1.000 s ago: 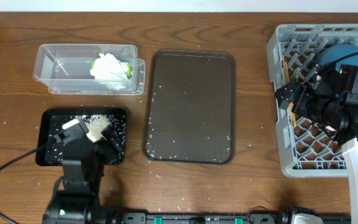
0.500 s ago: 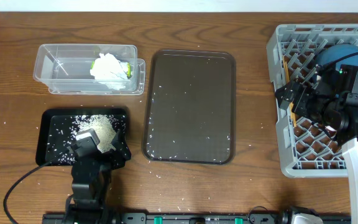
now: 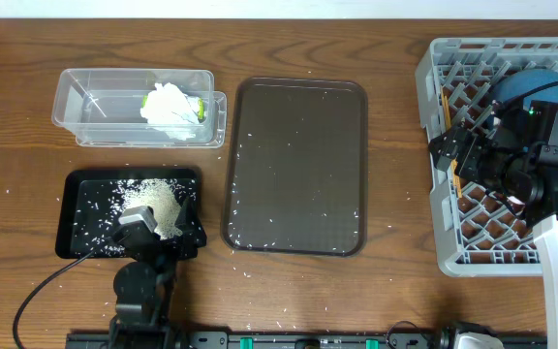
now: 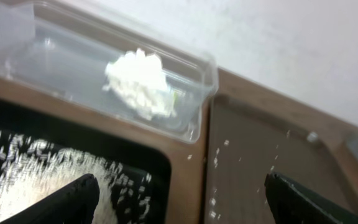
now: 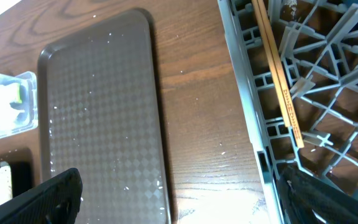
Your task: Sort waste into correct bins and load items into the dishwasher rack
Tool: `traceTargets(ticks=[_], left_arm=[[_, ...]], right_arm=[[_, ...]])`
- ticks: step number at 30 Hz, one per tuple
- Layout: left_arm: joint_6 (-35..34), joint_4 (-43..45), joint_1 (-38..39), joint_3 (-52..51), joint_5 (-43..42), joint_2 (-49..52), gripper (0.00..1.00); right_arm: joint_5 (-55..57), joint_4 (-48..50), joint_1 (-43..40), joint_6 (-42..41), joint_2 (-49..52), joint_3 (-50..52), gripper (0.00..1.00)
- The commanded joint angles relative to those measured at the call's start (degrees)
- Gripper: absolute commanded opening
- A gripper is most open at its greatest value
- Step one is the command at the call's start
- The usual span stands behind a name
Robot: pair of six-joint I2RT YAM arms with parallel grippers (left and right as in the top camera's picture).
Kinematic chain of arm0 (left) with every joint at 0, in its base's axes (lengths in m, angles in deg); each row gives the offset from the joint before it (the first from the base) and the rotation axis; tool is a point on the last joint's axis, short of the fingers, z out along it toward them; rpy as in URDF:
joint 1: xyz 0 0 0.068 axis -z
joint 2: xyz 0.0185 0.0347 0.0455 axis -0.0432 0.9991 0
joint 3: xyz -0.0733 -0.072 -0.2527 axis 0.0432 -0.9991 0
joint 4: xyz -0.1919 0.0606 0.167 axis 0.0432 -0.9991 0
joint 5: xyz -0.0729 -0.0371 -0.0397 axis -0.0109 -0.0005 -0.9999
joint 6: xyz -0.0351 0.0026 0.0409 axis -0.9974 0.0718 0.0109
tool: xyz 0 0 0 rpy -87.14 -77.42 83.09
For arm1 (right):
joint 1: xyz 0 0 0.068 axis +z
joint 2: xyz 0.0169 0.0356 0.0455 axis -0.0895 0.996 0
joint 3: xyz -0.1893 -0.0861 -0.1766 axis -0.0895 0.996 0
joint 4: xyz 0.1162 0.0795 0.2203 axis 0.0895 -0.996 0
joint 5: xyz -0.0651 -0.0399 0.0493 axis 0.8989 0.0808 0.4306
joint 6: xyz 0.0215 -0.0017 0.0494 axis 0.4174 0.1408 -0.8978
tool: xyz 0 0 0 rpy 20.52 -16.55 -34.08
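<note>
At the front left of the surface (image 3: 27, 281), the left tool (image 3: 158, 225), jaws apart and empty, hangs over the black tray (image 3: 76, 208) holding the rice heap (image 3: 158, 199). Tissue (image 3: 168, 102) and wrapper (image 3: 200, 109) lie in the clear tub (image 3: 95, 107). The right tool (image 3: 453, 150), also spread and empty, sits over the rack (image 3: 453, 58) containing chopsticks (image 5: 278, 74).

Brown wood-grain table (image 3: 395, 194); black tray (image 3: 64, 221), white rice (image 3: 160, 199); clear tub (image 3: 95, 111), white tissue (image 3: 170, 105); brown diamond-textured serving tray (image 3: 298, 165); grey rack (image 3: 458, 58).
</note>
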Motion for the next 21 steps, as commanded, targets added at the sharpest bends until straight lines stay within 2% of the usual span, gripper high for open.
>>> traceTargets(ticks=[1,6,13,21], left_arm=[[2.56,2.21,0.22,-2.08,-0.72,-2.47,0.88],[3.91,5.16,0.22,-3.61,-0.7,-3.52,0.88],[7.04,3.26,0.22,-3.61,-0.2,-3.52,0.88],[7.1,3.39,0.22,-3.61,-0.24,-3.52,0.88]], right_arm=[[-0.33,0.0,0.26,-0.57,-0.09,-0.2,0.99],[-0.33,0.0,0.26,-0.57,-0.09,-0.2,0.99],[-0.33,0.0,0.26,-0.57,-0.09,-0.2,0.99],[-0.33,0.0,0.26,-0.57,-0.09,-0.2,0.99]])
